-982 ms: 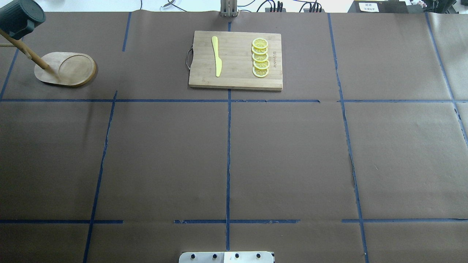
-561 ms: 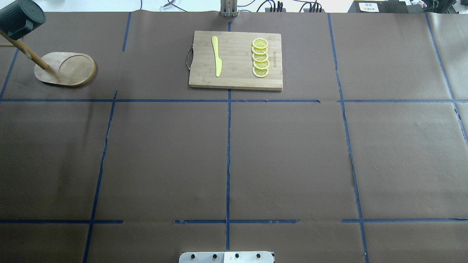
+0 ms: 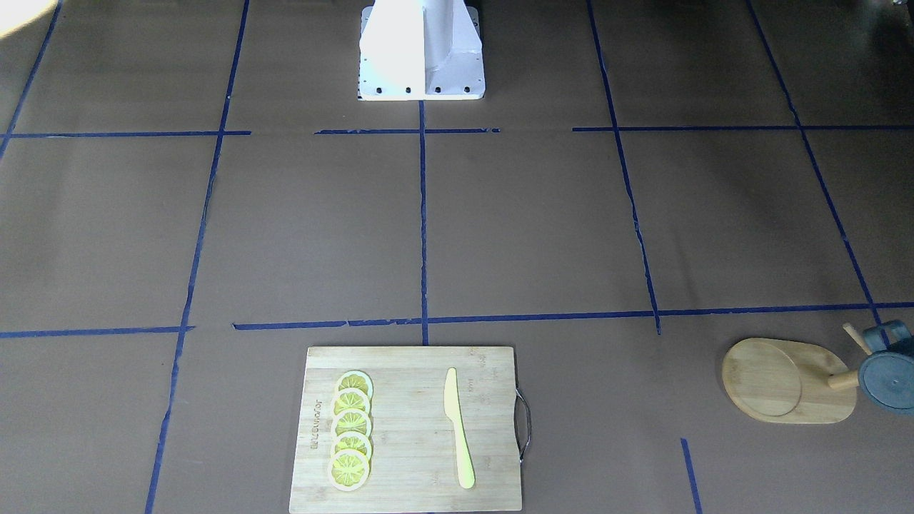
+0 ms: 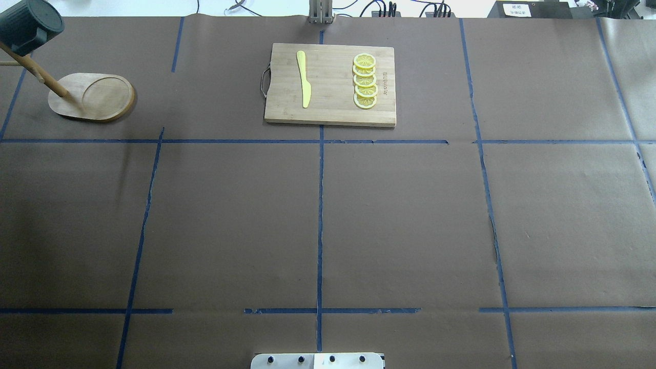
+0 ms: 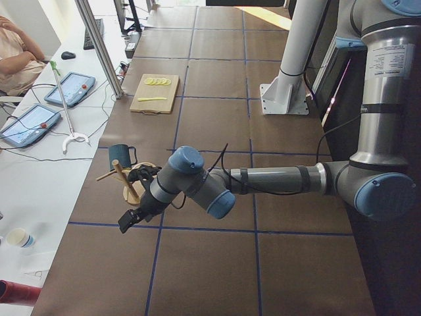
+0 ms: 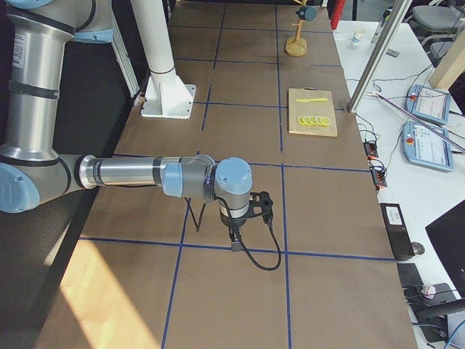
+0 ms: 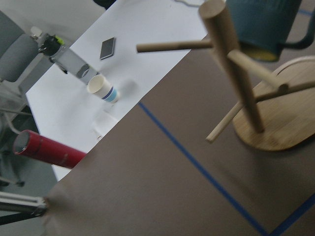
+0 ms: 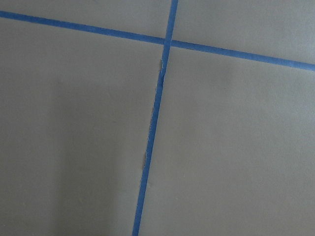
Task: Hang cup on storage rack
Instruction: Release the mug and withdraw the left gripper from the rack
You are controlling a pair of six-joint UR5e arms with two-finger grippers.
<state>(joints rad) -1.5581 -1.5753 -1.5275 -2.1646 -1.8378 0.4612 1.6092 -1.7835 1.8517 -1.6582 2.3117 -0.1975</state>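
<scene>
The dark blue-grey cup (image 4: 28, 25) sits upside down on a peg of the bamboo storage rack (image 4: 92, 96) at the table's far left. Both show in the front view as well, the cup (image 3: 885, 371) and the rack (image 3: 785, 382). The left wrist view shows the cup (image 7: 261, 24) on a peg beside the rack's post (image 7: 236, 73). My left gripper (image 5: 133, 216) shows only in the left side view, low beside the rack and apart from the cup (image 5: 120, 155); I cannot tell its state. My right gripper (image 6: 235, 241) shows only in the right side view, pointing down over bare table; I cannot tell its state.
A bamboo cutting board (image 4: 330, 84) with a yellow knife (image 4: 304, 79) and several lemon slices (image 4: 365, 81) lies at the table's far middle. Blue tape lines (image 4: 320, 225) cross the brown paper. The robot's white base (image 3: 421, 50) stands at the near edge.
</scene>
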